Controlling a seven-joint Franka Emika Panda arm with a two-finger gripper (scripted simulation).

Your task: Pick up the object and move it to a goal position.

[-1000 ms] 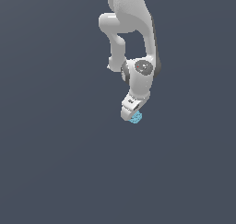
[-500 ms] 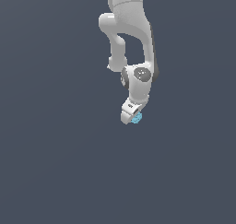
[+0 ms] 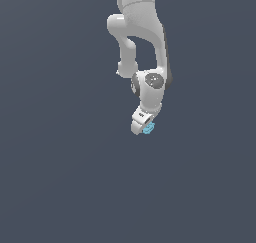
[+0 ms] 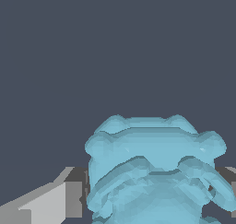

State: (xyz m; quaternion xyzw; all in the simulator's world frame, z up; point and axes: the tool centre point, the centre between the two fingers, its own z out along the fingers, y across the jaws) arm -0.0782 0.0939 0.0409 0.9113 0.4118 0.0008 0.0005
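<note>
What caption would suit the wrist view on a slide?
Close-up of the lumpy light-blue object held between the robot hand's grey fingers against a plain dark background.

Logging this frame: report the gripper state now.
Gripper: shut on the light-blue object, whose ridged body sits between the fingers.

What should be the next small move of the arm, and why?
Probably carry the object onward toward the goal without loosening the grip: the wrist view shows it filling the space between the fingers of the gripper, so it seems held.
</note>
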